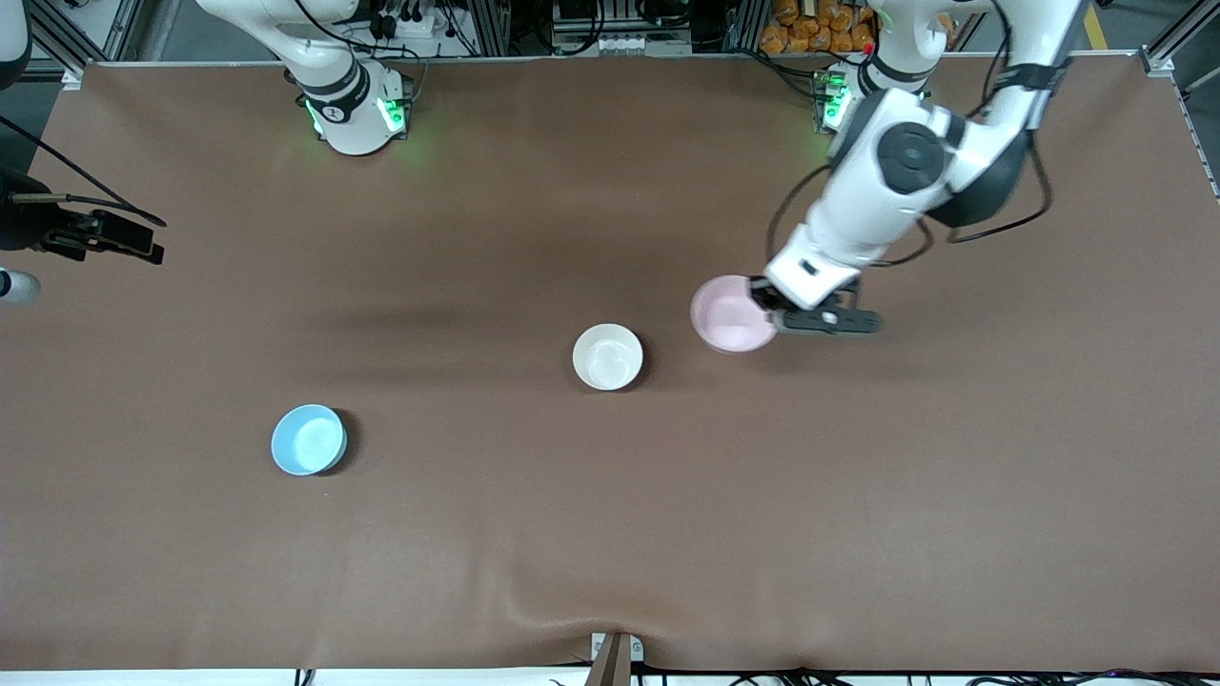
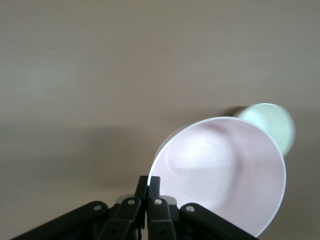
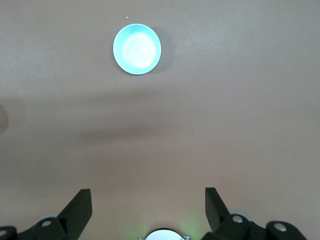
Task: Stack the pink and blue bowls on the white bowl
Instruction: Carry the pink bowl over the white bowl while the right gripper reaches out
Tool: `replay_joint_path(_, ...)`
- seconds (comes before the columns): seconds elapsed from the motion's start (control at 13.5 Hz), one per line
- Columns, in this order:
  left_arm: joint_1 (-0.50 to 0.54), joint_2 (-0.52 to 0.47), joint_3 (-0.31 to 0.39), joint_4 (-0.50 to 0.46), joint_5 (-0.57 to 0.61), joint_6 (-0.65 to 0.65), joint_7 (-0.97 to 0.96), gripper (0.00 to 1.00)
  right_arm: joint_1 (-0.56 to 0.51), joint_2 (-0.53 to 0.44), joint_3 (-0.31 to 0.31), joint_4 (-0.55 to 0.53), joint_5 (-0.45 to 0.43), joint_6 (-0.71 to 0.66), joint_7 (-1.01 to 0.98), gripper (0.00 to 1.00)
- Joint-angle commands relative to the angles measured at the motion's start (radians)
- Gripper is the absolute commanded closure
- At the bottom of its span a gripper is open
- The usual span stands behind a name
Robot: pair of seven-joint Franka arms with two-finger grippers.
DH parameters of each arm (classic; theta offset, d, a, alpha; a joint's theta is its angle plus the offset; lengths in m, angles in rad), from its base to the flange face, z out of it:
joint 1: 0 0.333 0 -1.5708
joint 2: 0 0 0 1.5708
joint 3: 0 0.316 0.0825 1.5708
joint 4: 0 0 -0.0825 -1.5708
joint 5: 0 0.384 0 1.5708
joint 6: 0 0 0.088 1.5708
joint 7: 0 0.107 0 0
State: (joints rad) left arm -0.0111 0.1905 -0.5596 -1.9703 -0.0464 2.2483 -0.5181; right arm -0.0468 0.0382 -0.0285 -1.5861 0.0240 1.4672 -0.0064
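Note:
My left gripper (image 1: 768, 311) is shut on the rim of the pale pink bowl (image 1: 729, 314) and holds it tilted above the table, beside the white bowl (image 1: 607, 356), toward the left arm's end. In the left wrist view the shut gripper (image 2: 149, 181) pinches the pink bowl's (image 2: 225, 172) rim, and the white bowl (image 2: 272, 125) shows past it. The light blue bowl (image 1: 308, 439) sits on the table nearer the front camera, toward the right arm's end. My right gripper (image 3: 147, 195) is open and empty high over the table, with the blue bowl (image 3: 137, 49) well ahead of it; it waits.
The brown table mat (image 1: 610, 534) covers the table. My black right gripper juts in at the right arm's end of the table. A small metal bracket (image 1: 615, 653) sits at the table edge nearest the front camera.

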Motion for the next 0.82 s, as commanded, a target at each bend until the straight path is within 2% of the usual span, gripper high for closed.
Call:
replay_joint_path(0.0, -0.081, 0.177, -0.002, 0.186, -0.015, -0.019, -0.095, 1.0, 0.001, 0.011, -0.008, -0.05, 0.01, 0.066, 0.016, 0.0)
replay_joint_path(0.22, -0.135, 0.306, 0.003, 0.298, 0.01, -0.016, -0.152, 1.0, -0.03, 0.044, -0.01, -0.092, 0.01, 0.163, 0.014, 0.0)
replay_joint_path(0.52, -0.176, 0.408, 0.006, 0.32, 0.025, 0.028, -0.158, 1.0, -0.051, 0.12, -0.01, -0.091, 0.01, 0.283, 0.016, 0.0)
replay_joint_path(0.74, -0.19, 0.467, 0.006, 0.318, 0.048, 0.117, -0.158, 1.0, -0.053, 0.198, -0.008, -0.095, 0.008, 0.369, 0.016, 0.0)
